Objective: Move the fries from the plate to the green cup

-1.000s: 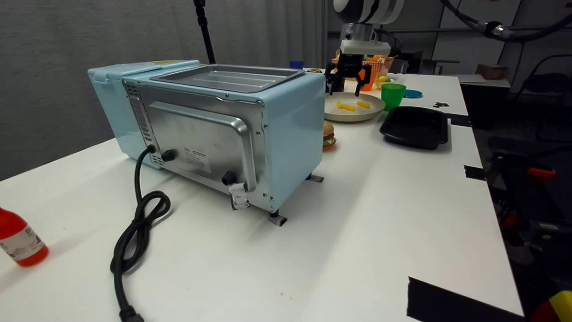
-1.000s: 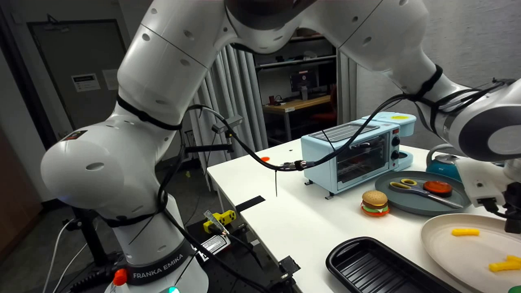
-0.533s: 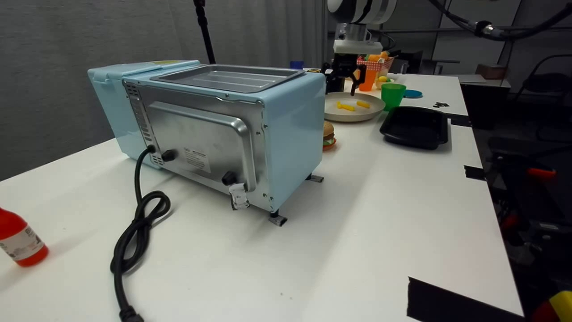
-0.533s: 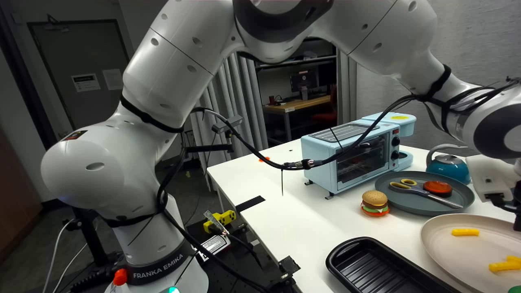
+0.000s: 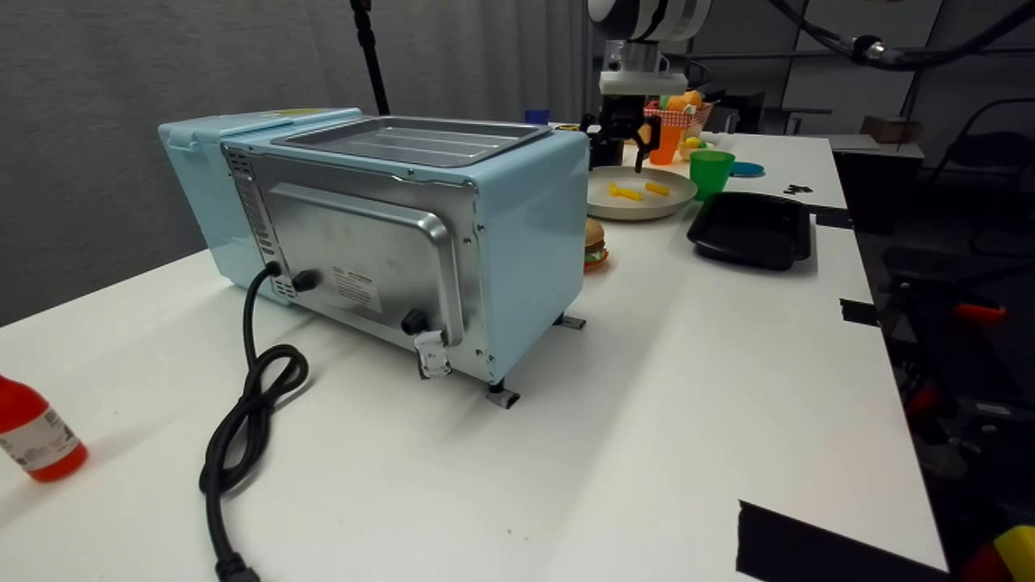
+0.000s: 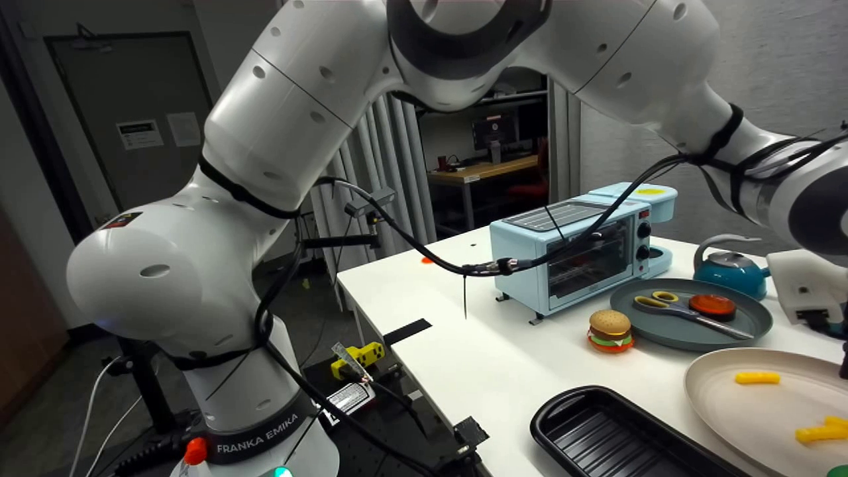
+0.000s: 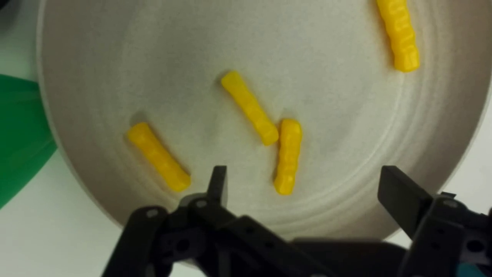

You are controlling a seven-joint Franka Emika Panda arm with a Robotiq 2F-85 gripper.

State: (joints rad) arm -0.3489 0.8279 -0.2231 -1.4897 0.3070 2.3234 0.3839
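Several yellow fries (image 7: 250, 107) lie on the pale round plate (image 7: 161, 50), and two of them nearly touch near its middle. My gripper (image 7: 303, 169) is above the plate with its fingers (image 7: 403, 200) wide apart and nothing held. One fry (image 7: 288, 157) appears between and just ahead of the fingertips in the wrist view. The green cup (image 7: 23, 138) stands beside the plate, cut off by the left edge there; it shows whole in an exterior view (image 5: 711, 174). At the right edge of an exterior view, most of the gripper is cut off.
A black tray (image 6: 623, 437) sits close to the plate. Nearby are a toy burger (image 6: 609, 331), a grey plate (image 6: 662, 334) with scissors and a red disc, a teal kettle (image 6: 732, 273) and the blue toaster oven (image 6: 576, 245). An orange container (image 5: 667, 145) stands behind the plate.
The arm has shifted a little over the plate, leftward in an exterior view and farther toward the right edge in the opposite one. The gripper has stayed open; fries, plate and cup look unmoved.
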